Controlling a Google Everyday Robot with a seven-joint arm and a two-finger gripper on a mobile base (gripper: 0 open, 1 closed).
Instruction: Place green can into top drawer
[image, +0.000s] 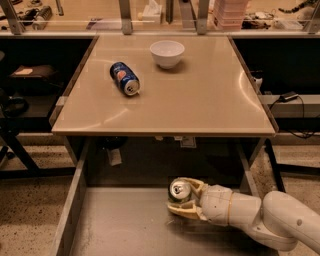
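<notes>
Your gripper (183, 200) is down in the top drawer (120, 227), fingers clamped round the green can (180, 189), silver top facing up. Whether the can touches the grey floor, you can't tell. The drawer's left wall stands well off to the gripper's left. Just above and behind the gripper, the table (200, 105) edge overhangs. Far beyond it on top, a blue can (125, 78) lies on its side, near a white bowl (167, 53).
</notes>
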